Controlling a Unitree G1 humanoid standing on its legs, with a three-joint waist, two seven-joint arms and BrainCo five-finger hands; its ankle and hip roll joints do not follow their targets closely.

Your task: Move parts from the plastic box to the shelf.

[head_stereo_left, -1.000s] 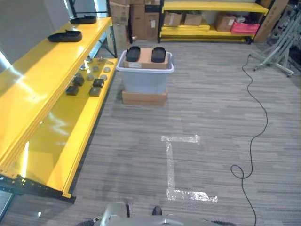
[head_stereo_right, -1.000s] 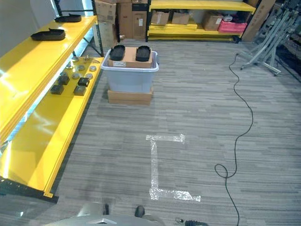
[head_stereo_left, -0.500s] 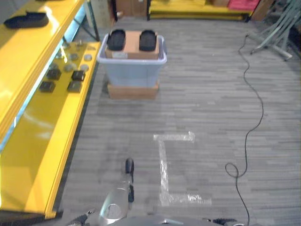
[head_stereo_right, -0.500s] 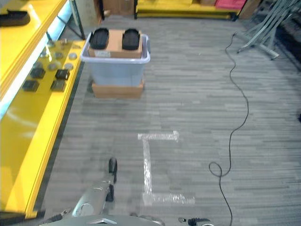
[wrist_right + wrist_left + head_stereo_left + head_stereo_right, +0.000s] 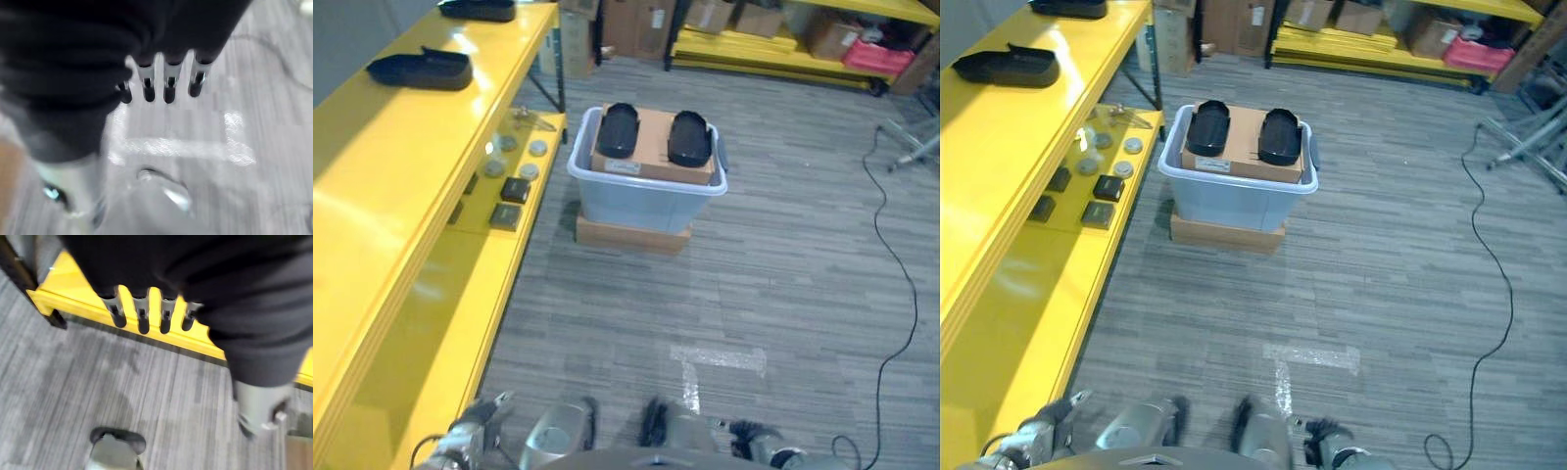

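**Two parts on the box, both hands low and holding nothing**

The translucent grey plastic box (image 5: 646,201) stands on the grey striped floor (image 5: 783,284), on top of a flat brown cardboard base (image 5: 631,235). A brown cardboard carton sits in the opening of the box, so what is inside is hidden. On this carton two black oval moulded parts (image 5: 617,129) (image 5: 689,137) lie side by side and apart from each other.

The long yellow metal shelf (image 5: 411,196) runs along the robot's left side, just beside the box. On its top level one black moulded part (image 5: 421,69) lies near the far end, and another black part (image 5: 478,9) behind it is cut off by the edge of the view. On the lower level there are several small round grey discs (image 5: 538,148) and four small dark square blocks (image 5: 516,189) (image 5: 504,216); what they are is too small to tell. Part of this level is covered by the upper one.

The left hand (image 5: 146,316) hangs over the floor near the yellow edge of the shelf. Its fingers are straight and hold nothing. The right hand (image 5: 168,81) hangs over the floor above white tape marks (image 5: 717,358), fingers also straight and empty.

In the background another yellow rack (image 5: 773,44) carries brown cardboard cartons (image 5: 744,18), partly cut off.
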